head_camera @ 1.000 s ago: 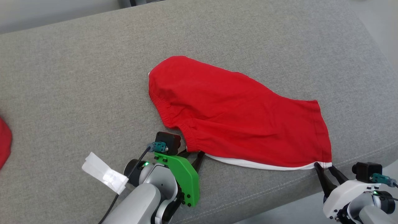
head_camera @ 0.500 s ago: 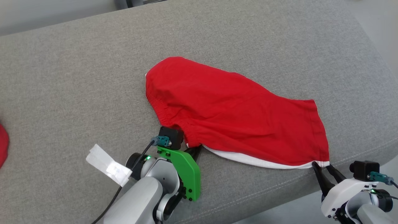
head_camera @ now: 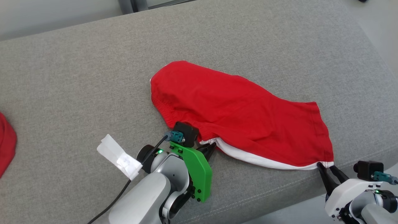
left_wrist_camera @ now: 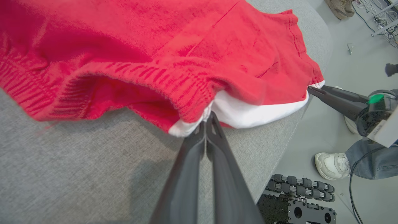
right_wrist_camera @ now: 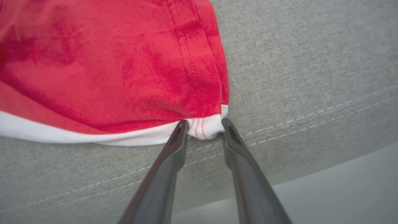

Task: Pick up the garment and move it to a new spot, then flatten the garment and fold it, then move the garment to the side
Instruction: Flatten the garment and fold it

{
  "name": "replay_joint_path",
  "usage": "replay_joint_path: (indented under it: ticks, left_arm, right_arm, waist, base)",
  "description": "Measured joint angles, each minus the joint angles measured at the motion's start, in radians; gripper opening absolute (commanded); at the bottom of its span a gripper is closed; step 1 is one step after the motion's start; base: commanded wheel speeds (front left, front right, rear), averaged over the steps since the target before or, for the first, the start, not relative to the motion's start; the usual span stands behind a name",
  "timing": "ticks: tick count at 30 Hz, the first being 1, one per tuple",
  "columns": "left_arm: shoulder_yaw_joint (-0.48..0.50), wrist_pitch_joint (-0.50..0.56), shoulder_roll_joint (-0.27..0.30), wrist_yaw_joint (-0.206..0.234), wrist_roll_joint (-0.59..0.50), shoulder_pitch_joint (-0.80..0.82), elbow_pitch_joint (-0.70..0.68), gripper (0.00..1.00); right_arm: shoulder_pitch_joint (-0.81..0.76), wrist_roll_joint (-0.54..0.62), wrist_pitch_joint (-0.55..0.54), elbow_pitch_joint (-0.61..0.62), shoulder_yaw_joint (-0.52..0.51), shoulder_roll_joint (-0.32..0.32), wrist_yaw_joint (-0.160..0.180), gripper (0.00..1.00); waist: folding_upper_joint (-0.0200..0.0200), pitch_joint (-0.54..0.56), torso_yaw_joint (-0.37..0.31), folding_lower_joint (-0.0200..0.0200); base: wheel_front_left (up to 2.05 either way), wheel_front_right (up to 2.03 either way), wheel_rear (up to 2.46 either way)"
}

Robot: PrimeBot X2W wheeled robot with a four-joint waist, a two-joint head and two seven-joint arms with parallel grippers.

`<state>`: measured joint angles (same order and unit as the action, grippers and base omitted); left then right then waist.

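A red garment (head_camera: 236, 115) with a white stripe along its side lies spread on the grey cushion (head_camera: 77, 77). My left gripper (head_camera: 209, 147) is at its near left corner, shut on the elastic waistband edge where red meets white (left_wrist_camera: 206, 116). The cloth (left_wrist_camera: 186, 46) bulges up slightly behind that pinch. My right gripper (head_camera: 325, 166) is at the near right corner, close to the cushion's front seam. Its fingers stand apart, one on each side of the white hem corner (right_wrist_camera: 203, 126), with the red cloth (right_wrist_camera: 108, 71) beyond. The left wrist view also catches the right gripper (left_wrist_camera: 311, 89).
Another red cloth (head_camera: 6, 146) lies at the cushion's far left edge. The cushion's front edge (head_camera: 279, 199) runs just below both grippers. On the floor to the right are a person's shoe (left_wrist_camera: 331, 161) and a black tracked device (left_wrist_camera: 298, 183).
My left gripper has closed on the waistband corner and shifted a little to the right with it. The right gripper has stayed at the hem corner. The head camera has moved slightly.
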<state>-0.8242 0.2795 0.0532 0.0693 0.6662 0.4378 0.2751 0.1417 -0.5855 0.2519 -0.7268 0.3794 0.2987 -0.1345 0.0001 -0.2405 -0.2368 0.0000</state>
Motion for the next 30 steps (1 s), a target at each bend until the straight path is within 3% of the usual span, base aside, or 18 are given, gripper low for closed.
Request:
replay_joint_path:
  ticks: [5,7,9,12,20,30]
  left_arm:
    - [0.001,0.010,0.000,-0.005,0.003,0.001,-0.063,0.00]
    - [0.006,0.010,0.002,-0.007,0.003,0.001,-0.084,0.00]
    - [0.017,0.010,0.008,-0.006,0.003,0.001,-0.113,0.00]
    - [0.040,0.007,0.031,0.003,0.004,-0.002,-0.151,0.00]
    - [0.134,-0.018,0.087,0.025,0.030,-0.049,-0.271,0.00]
    - [0.262,-0.015,0.176,0.030,0.086,-0.071,-0.495,0.00]
  right_arm:
    - [0.001,-0.007,0.000,0.026,0.012,0.023,0.002,0.44]
    - [0.007,-0.007,0.000,0.046,0.022,0.029,0.004,0.33]
    - [0.018,-0.013,0.000,0.077,0.034,0.028,0.004,0.15]
    - [0.029,-0.030,0.000,0.127,0.059,0.028,0.004,0.00]
    - [0.030,-0.096,0.000,0.278,0.111,0.077,0.004,0.00]
    - [0.082,-0.241,-0.013,0.605,0.127,0.169,0.004,0.00]
  waist:
    - [0.0000,0.007,0.018,0.0000]
    - [0.0000,0.010,0.025,0.0000]
    - [0.0000,0.013,0.033,0.0000]
    - [0.0000,0.018,0.043,0.0000]
    - [0.0000,0.039,0.062,0.0000]
    - [0.0000,0.068,0.070,0.0000]
  base:
    - [0.00,0.00,0.00]
    - [0.00,0.00,0.00]
    - [0.00,0.00,0.00]
    - [0.00,0.00,0.00]
    - [0.00,0.00,0.00]
    - [0.00,0.00,0.00]
